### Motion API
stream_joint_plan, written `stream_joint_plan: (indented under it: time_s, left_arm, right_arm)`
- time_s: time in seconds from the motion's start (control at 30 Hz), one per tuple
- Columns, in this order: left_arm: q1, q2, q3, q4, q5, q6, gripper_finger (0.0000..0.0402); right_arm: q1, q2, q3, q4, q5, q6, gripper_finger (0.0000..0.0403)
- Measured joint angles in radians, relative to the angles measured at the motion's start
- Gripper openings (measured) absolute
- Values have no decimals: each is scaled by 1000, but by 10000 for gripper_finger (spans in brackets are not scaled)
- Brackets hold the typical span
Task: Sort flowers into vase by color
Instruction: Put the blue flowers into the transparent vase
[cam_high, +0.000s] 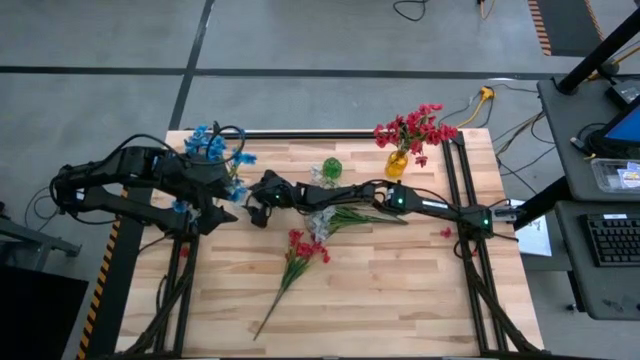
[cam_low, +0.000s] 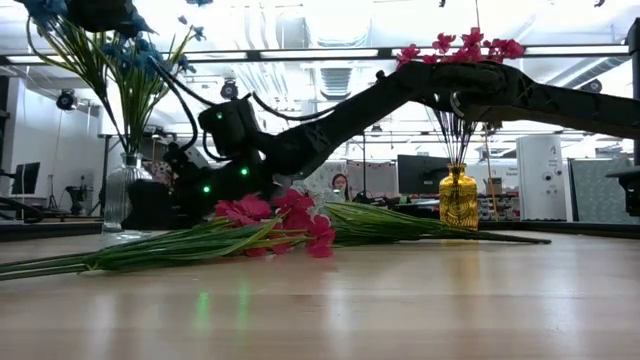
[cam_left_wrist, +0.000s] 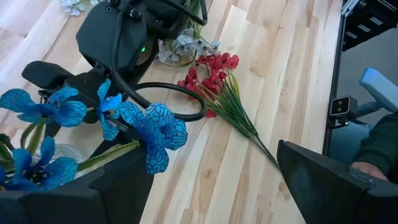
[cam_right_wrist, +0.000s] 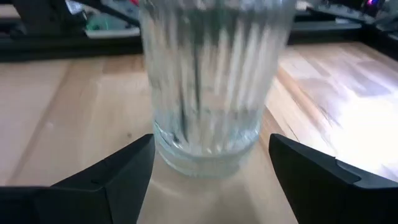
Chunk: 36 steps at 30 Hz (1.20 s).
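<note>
Straddling the ribbed clear glass vase (cam_right_wrist: 208, 93), the right gripper (cam_right_wrist: 211, 168) stands wide, likely steadying it; the left gripper (cam_left_wrist: 211, 180), also wide, holds nothing beside blue fabric flowers (cam_left_wrist: 134, 121).

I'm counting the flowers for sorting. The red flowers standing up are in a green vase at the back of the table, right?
Not quite. The red flowers standing up at the back of the table are in a yellow vase, not a green one. The high view shows it, and the low view shows the same yellow vase under the red blossoms.
</note>
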<state>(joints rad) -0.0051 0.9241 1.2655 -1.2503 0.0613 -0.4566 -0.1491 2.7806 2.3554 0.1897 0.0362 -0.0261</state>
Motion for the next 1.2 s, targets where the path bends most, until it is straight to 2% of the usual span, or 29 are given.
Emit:
stream_joint_plan:
  time_s: [0.27,0.6,0.77,0.93,1.1,1.2]
  left_arm:
    - [0,1,0,-1,0,2,320]
    - [0,16,0,0,0,33,320]
    - [0,27,0,0,0,23,320]
    - [0,34,0,1,0,-8,320]
    - [0,28,0,1,0,-7,320]
    - [0,18,0,1,0,5,320]
  right_arm:
    - [-9,-37,0,-118,0,-37,309]
    - [-32,-130,0,-431,-14,-118,312]
    - [-48,-146,1,-348,-118,-92,310]
    - [-55,-146,1,-322,-99,-95,313]
    - [-73,-146,1,-279,-169,-66,313]
    - [-76,-146,1,-259,-171,-53,314]
